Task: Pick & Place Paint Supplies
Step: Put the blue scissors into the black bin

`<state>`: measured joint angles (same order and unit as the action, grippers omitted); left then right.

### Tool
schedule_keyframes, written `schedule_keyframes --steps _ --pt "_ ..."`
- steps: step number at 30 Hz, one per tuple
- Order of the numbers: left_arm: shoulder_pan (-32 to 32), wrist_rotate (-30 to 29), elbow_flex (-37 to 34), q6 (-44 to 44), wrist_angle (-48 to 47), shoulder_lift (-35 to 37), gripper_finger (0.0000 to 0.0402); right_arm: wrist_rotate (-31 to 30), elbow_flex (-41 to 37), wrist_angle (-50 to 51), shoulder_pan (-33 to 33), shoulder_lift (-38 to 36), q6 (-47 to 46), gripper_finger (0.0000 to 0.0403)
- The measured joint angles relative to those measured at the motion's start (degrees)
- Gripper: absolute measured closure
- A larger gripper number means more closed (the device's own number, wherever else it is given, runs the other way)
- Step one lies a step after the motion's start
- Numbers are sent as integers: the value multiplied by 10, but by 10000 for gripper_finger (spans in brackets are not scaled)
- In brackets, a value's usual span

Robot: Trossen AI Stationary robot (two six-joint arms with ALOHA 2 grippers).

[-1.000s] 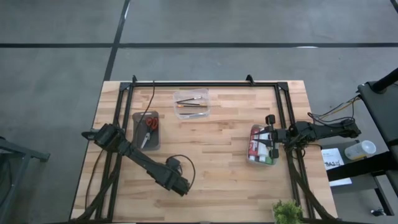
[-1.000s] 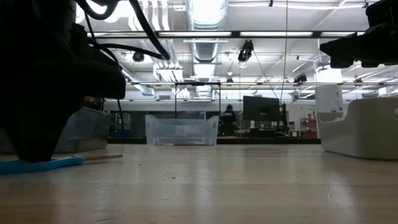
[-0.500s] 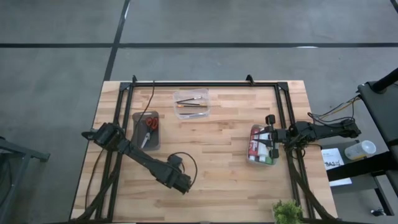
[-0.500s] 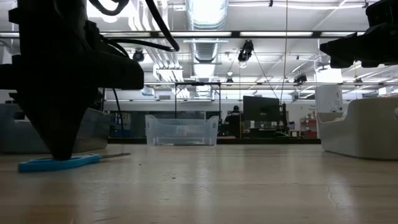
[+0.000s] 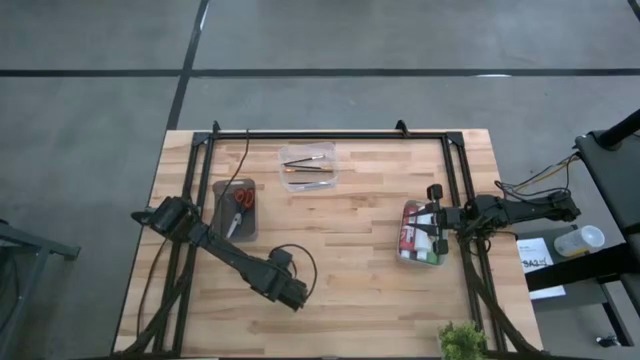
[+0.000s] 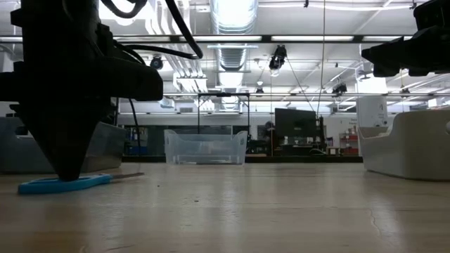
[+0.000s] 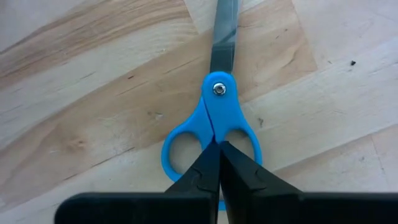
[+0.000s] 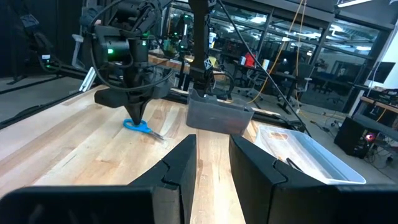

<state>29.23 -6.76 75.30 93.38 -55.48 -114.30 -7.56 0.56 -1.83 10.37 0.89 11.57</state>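
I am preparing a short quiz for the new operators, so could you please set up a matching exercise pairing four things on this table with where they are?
Things:
1. blue scissors
2. red scissors
3. brushes
4. paint bottles

Places:
A. in the clear bin by the right gripper
B. in the grey tray
C. on the bare wood under the left gripper
D. in the clear tray at the far middle

Pairs: 1-C, 2-B, 3-D, 4-A

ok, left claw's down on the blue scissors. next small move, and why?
Probably open the left claw, staying low: it looks shut on the handle of the blue scissors, which lie flat on the table. The right claw waits open.
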Motion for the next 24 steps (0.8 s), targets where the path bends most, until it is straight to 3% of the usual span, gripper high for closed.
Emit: schedule_keyframes --steps 24 --pt "0 -2 1 -21 30 2 379 0 0 0 0 0 0 312"
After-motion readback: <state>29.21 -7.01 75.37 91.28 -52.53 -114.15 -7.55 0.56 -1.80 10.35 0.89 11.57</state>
